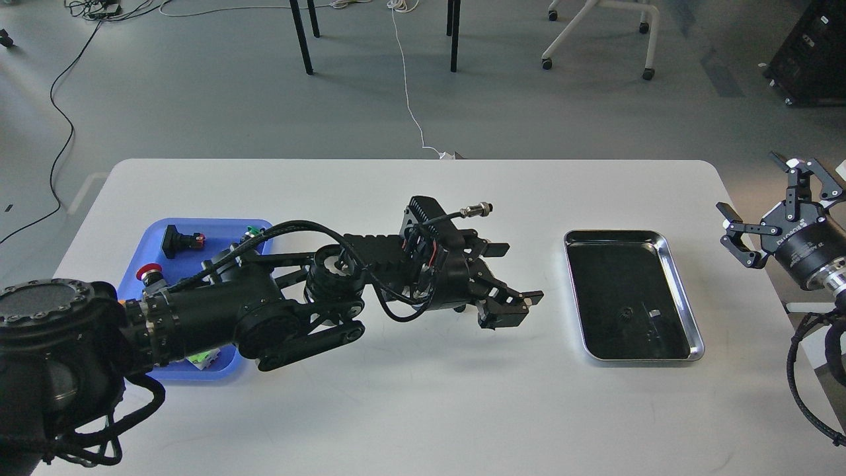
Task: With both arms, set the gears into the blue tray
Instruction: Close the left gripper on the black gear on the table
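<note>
My left arm reaches from the left across the table's middle. Its gripper (522, 274) is open, low over the white tabletop, with nothing visible between the fingers. The spot under its wrist is hidden, and a small black gear on the table peeks out from under the gripper. One small black gear (623, 315) lies inside the steel tray (682, 291) at the right. The blue tray (211, 226) sits at the left, partly covered by my left arm. My right gripper (751, 185) hangs open beyond the table's right edge, holding nothing.
The blue tray holds push-button switches: a black one (177, 239), a red-capped one (149, 272) and a green one (253, 231). Past the table's far edge are chair legs (595, 33) and a white cable (410, 99) on the floor.
</note>
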